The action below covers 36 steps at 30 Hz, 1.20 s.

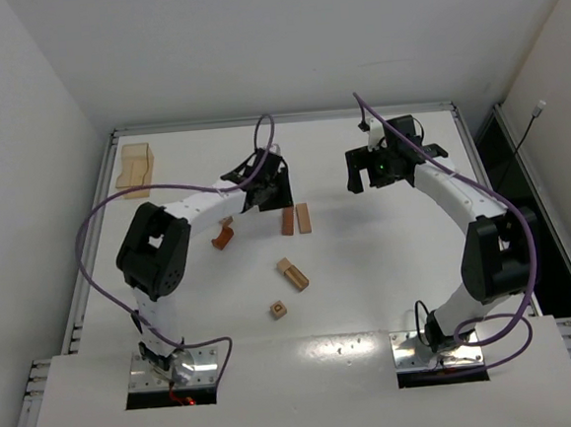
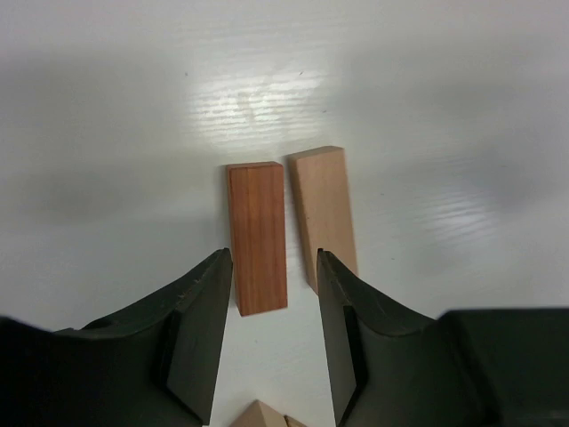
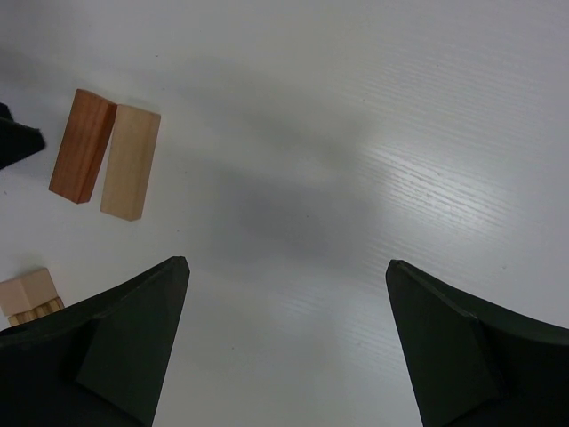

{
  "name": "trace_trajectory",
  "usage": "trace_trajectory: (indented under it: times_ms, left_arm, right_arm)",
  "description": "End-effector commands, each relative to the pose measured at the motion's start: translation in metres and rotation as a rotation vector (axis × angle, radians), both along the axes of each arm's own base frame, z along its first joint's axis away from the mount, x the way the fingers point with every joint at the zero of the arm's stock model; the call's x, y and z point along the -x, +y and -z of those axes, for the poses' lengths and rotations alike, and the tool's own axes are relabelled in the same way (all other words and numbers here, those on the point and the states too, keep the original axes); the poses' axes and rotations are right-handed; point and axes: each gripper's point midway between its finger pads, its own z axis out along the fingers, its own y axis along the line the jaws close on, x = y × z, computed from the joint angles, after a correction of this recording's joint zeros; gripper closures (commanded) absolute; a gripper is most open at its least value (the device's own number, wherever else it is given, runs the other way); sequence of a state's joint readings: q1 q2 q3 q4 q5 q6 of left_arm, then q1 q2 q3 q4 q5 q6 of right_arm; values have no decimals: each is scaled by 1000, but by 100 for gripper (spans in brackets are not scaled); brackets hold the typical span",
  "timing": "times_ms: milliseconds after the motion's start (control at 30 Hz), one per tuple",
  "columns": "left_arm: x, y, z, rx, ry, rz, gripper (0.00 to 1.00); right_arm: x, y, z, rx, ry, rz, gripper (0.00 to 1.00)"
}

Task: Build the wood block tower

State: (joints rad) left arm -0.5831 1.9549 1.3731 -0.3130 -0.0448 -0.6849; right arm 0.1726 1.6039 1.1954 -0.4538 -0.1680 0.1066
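Note:
Two short bars lie side by side on the white table: a reddish-brown bar [image 1: 287, 220] [image 2: 258, 236] [image 3: 82, 145] and a light tan bar [image 1: 304, 217] [image 2: 324, 213] [image 3: 130, 162]. My left gripper [image 1: 270, 197] [image 2: 274, 258] hovers low over them, closing. The near end of the reddish bar sits between its fingertips with small gaps on both sides. My right gripper [image 1: 381, 171] [image 3: 289, 267] hangs wide open over bare table to the right of the bars. A reddish arch piece [image 1: 223, 238], a tan block [image 1: 292, 273] [image 3: 29, 295] and a marked cube [image 1: 278, 310] lie nearer the arms.
A light tan wooden tray stands at the back left corner. A raised rim [image 1: 283, 119] borders the table at the back and sides. The corner of a tan block [image 2: 262, 415] shows under my left fingers.

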Motion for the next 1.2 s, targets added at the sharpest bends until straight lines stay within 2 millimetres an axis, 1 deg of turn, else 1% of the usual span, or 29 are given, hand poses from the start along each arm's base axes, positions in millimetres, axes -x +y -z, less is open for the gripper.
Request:
trace_trajectory:
  times_ms: [0, 33, 100, 133, 167, 233, 267, 300, 333, 367, 400, 433, 467, 500, 567, 600, 633, 667, 700, 733, 767, 800, 867, 933, 967, 1000, 1067, 1133, 1167]
  left_arm:
    - [-11, 3, -77, 69, -185, 4, 61]
    - [-13, 6, -86, 62, -210, -3, 61]
    - [-8, 16, -91, 30, -232, 1, 63]
    - [-5, 18, -88, 14, -225, 11, 65]
    - [1, 26, -78, -31, -197, 20, 76]
    - [7, 34, -66, -71, -168, 19, 88]
    - [11, 36, -63, -88, -155, 28, 100]
    - [18, 41, -52, -107, -124, 31, 100]
    - [22, 45, -43, -136, -97, 46, 100]
    - [28, 46, -33, -146, -67, 54, 100]
    - [32, 47, -29, -145, -53, 62, 100]
    - [37, 50, -17, -162, -25, 64, 100]
    - [38, 49, -16, -156, -21, 70, 100]
    - [40, 48, -9, -155, -7, 76, 100]
    - [42, 47, 0, -156, 18, 76, 100]
    - [44, 46, 4, -154, 32, 83, 100]
    - [43, 45, 12, -162, 46, 84, 100]
    - [41, 41, 12, -148, 52, 83, 100]
    - [42, 40, 18, -148, 68, 89, 100]
    - [42, 40, 20, -154, 77, 90, 100]
    - [40, 38, 25, -159, 86, 90, 100]
    - [41, 38, 30, -159, 100, 96, 100]
    - [37, 35, 31, -158, 99, 96, 100]
    - [40, 34, 42, -163, 125, 103, 100]
    - [37, 32, 38, -157, 116, 102, 100]
    - [39, 32, 43, -156, 128, 108, 100]
    - [36, 29, 42, -150, 128, 100, 100]
    - [33, 30, 44, -157, 125, 95, 100]
    - [33, 30, 44, -157, 125, 95, 100]
  right_arm:
    - [-8, 9, -7, -30, -31, -12, 10]
    - [-8, 9, -7, -30, -31, -13, 10]
    - [-9, 15, -7, -39, -28, -30, 10]
    - [-8, 18, -2, -52, -9, -30, 10]
    - [-12, 20, -4, -59, -12, -36, 10]
    - [-17, 25, -2, -66, -5, -36, 10]
    - [-16, 30, 8, -59, 32, -33, 10]
    - [-18, 34, 8, -50, 37, -40, 10]
    - [-21, 33, 11, -42, 40, -34, 10]
    - [-21, 40, 20, -26, 66, -35, 10]
    - [-20, 40, 26, -22, 80, -35, 10]
    - [-19, 46, 28, -19, 91, -50, 10]
    - [-21, 48, 31, -11, 95, -42, 10]
    - [-15, 55, 43, 6, 127, -57, 12]
    - [-18, 62, 48, 24, 127, -67, 12]
    - [-13, 69, 54, 31, 147, -85, 12]
    - [-13, 73, 55, 32, 149, -94, 12]
    - [-12, 73, 63, 58, 160, -88, 12]
    - [-13, 80, 60, 56, 150, -103, 12]
    - [-11, 78, 67, 71, 170, -98, 12]
    - [-13, 80, 65, 79, 158, -99, 12]
    - [-10, 79, 70, 86, 178, -99, 12]
    - [-13, 77, 72, 102, 173, -87, 12]
    - [-10, 74, 82, 121, 201, -82, 12]
    - [-11, 72, 82, 129, 198, -75, 12]
    - [-10, 72, 86, 128, 209, -68, 12]
    - [-11, 76, 87, 129, 210, -77, 12]
    - [-10, 75, 95, 144, 229, -73, 12]
    - [-10, 75, 95, 140, 232, -65, 12]
